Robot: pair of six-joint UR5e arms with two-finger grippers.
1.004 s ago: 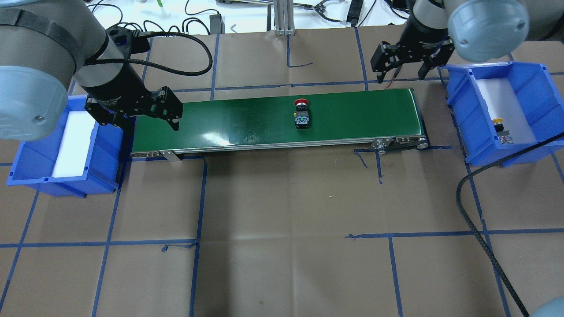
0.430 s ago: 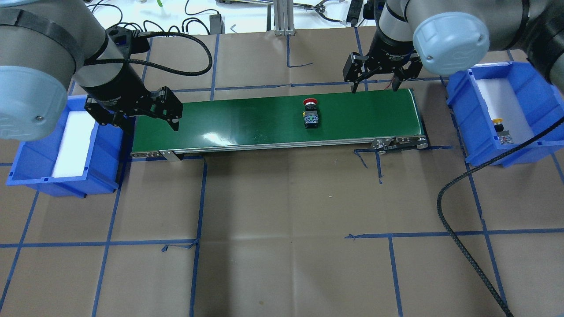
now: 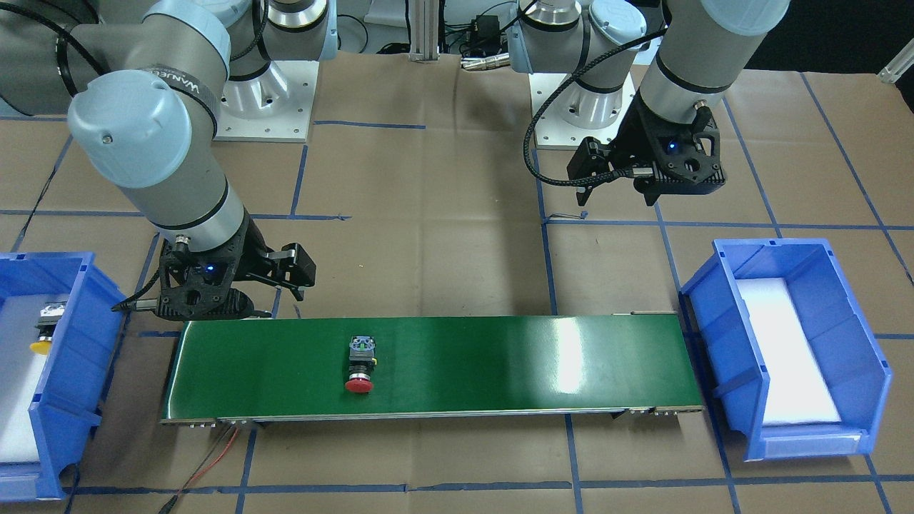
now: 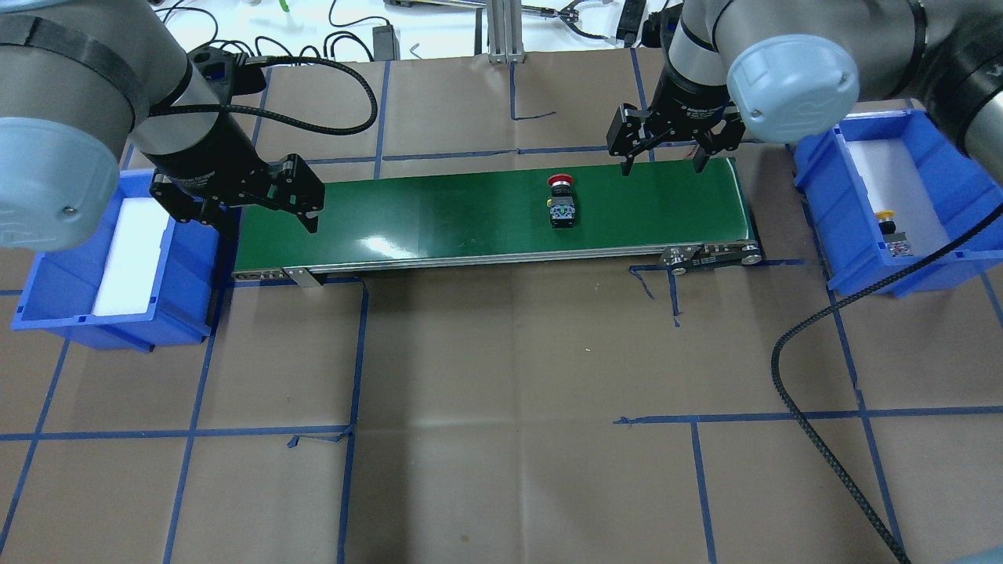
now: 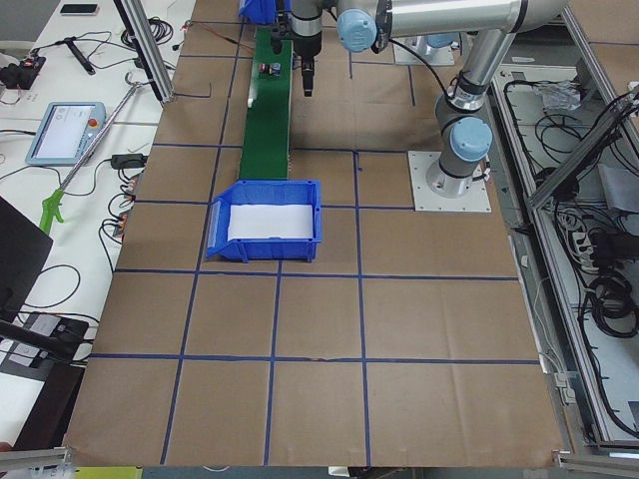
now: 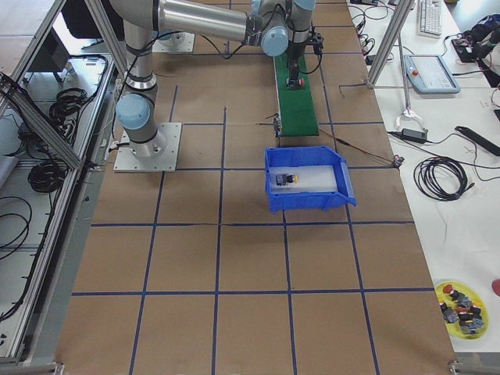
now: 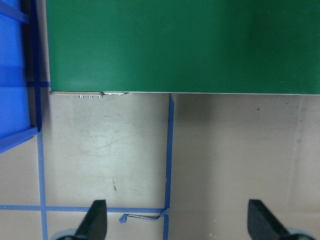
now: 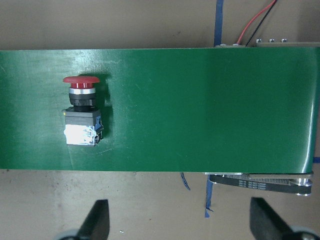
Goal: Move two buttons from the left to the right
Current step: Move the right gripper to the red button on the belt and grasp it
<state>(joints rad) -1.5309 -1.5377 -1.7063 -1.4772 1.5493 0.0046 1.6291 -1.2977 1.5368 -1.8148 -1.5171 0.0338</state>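
Note:
The red-capped button lies on its side on the green conveyor belt, right of the middle; it also shows in the front view and the right wrist view. The yellow-capped button lies in the right blue bin. My right gripper is open and empty above the belt's far edge near its right end, right of the red button. My left gripper is open and empty over the belt's left end, beside the left blue bin.
The left bin holds only white foam padding. A black ribbed cable runs across the table at the front right. An aluminium post stands behind the belt. Red wires trail from the belt's right end.
My right gripper has moved left from beside the right bin to above the belt's right end. The red button has travelled to the right along the belt. The left arm has not moved.

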